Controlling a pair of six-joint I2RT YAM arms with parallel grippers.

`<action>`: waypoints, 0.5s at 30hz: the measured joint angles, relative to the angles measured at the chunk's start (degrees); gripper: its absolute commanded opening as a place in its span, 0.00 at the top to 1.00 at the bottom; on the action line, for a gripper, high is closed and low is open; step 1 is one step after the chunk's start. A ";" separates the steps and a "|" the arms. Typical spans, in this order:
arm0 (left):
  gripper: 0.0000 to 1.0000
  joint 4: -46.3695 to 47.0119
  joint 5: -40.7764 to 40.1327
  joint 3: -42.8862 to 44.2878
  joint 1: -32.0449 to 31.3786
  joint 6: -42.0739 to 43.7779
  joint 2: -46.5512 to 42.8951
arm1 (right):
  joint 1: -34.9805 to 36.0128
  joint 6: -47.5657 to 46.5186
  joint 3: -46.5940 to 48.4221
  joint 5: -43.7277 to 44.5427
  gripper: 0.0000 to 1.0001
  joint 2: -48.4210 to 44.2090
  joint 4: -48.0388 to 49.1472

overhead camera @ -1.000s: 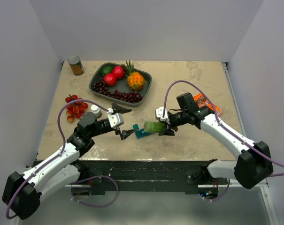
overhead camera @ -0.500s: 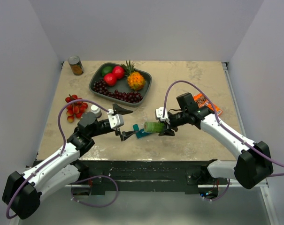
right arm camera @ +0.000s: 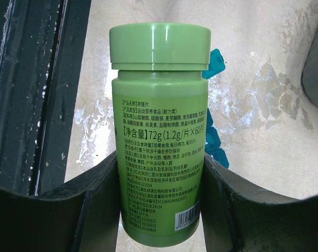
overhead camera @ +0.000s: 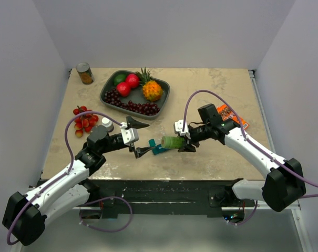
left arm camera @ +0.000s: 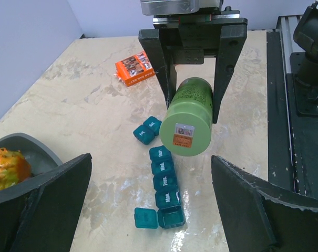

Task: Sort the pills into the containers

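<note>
the green bottle (left arm camera: pixel 186 123) is grasped by the right gripper (overhead camera: pixel 178 142) just right of the centre of the top view, with a finger pressed against each flank of it. it is held on its side, cap still on, the capped end turned toward the left gripper (overhead camera: pixel 141 137). the left pincer is seen released, its two fingers spread wide with nothing between them, just left of centre in the top view and a short way apart from the bottle. the containers (left arm camera: pixel 164 181) are found on the marbled table (overhead camera: pixel 222 84) below the cap end of the bottle, at the lower centre of the left wrist view: a teal strip of several cubes with day labels printed on the lids, the cube nearest the bottom of that frame standing with its lid (left arm camera: pixel 146 218) flipped out to the side. a separate pair of teal cubes (left arm camera: pixel 147 130) is seen just left of the bottle, near the strip's upper end. whether any pill lies in the uncovered cube cannot be told. a dark grey tray (overhead camera: pixel 107 90) of fruit is placed at the upper left of the top view, and an orange packet (overhead camera: pixel 232 115) lies at the right.
</note>
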 measured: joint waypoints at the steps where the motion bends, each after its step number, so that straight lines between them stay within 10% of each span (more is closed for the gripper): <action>1: 0.01 0.04 -0.02 0.00 0.00 -0.02 0.00 | -0.07 -0.02 0.00 -0.02 1.00 0.00 -0.09; 15: 0.01 3.10 1.25 -0.22 -1.38 -0.94 0.00 | -0.22 -0.61 0.00 -0.07 1.00 0.00 -0.55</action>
